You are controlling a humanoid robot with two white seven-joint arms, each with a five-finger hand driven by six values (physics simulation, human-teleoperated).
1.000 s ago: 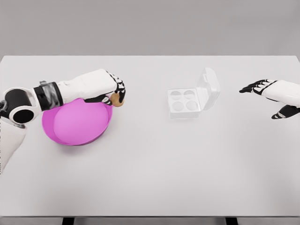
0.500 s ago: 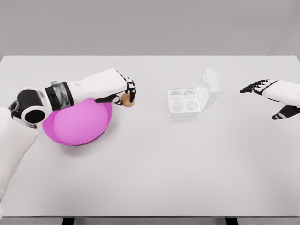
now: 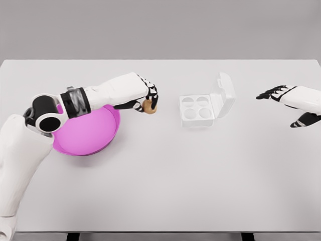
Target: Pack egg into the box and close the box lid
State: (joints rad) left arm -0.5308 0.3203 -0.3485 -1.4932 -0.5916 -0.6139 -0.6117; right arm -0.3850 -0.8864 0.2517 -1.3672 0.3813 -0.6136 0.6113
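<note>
White table (image 3: pixel 160 191); small brown egg (image 3: pixel 149 106)

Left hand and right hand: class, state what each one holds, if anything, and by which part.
The left hand holds the brown egg from above, its fingers curled over the top and sides. The right hand is open and holds nothing.

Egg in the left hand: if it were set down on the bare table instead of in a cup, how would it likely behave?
The egg looks rounded with no flat side, so it would probably roll on the smooth white table. It is small beside the left hand, so likely light. The box has round cups, which should hold it steady.
</note>
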